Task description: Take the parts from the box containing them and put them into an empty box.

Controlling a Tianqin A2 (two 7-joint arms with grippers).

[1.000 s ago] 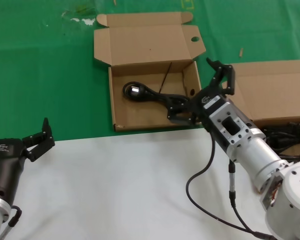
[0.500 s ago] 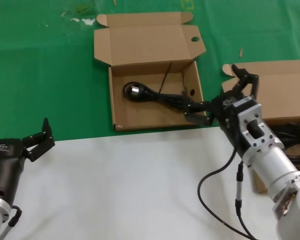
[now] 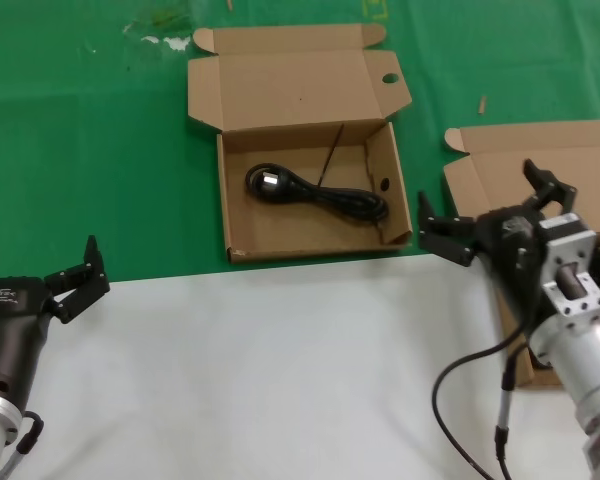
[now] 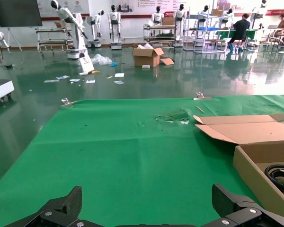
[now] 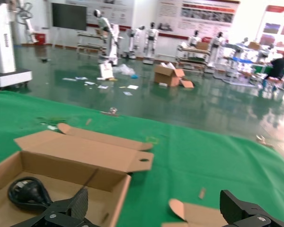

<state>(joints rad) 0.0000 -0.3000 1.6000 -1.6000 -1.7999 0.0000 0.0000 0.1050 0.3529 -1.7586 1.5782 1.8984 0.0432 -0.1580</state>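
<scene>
Two cardboard mailer boxes lie open on the green counter [image 3: 100, 130]. The holed box [image 3: 310, 190], with a round hole in its lid flap and another in its inner side wall, sits centrally and contains one black coiled power cord [image 3: 315, 193], pale plug face toward the robot's left. The second box [image 3: 540, 170] lies to the robot's right; its tray is largely masked by the right arm, and what appears to be dark cable is only partly glimpsed at the frame edge beside that arm.

Right pincer [image 3: 490, 215] hangs between the two boxes, just beside the holed box's right wall, jaws spread wide and carrying nothing. Judged step: travel to the second box for another cord. To do it well, the pincer should clear that box's upright front wall before descending, then close across the bundled middle of a coil, not a loose end or the plug, so the cord lifts as one mass. Trailing loops could catch on the wall.

Left pincer [image 3: 77, 275] is parked at the near left over the edge of the white sheet [image 3: 280, 370], released and idle, well apart from both boxes.

Obstructions noted: the raised lid and corner flaps of each box, and the right arm's own hanging cable [image 3: 470, 400]. Small debris [image 3: 482, 103] on the green cloth lies away from the working path.
</scene>
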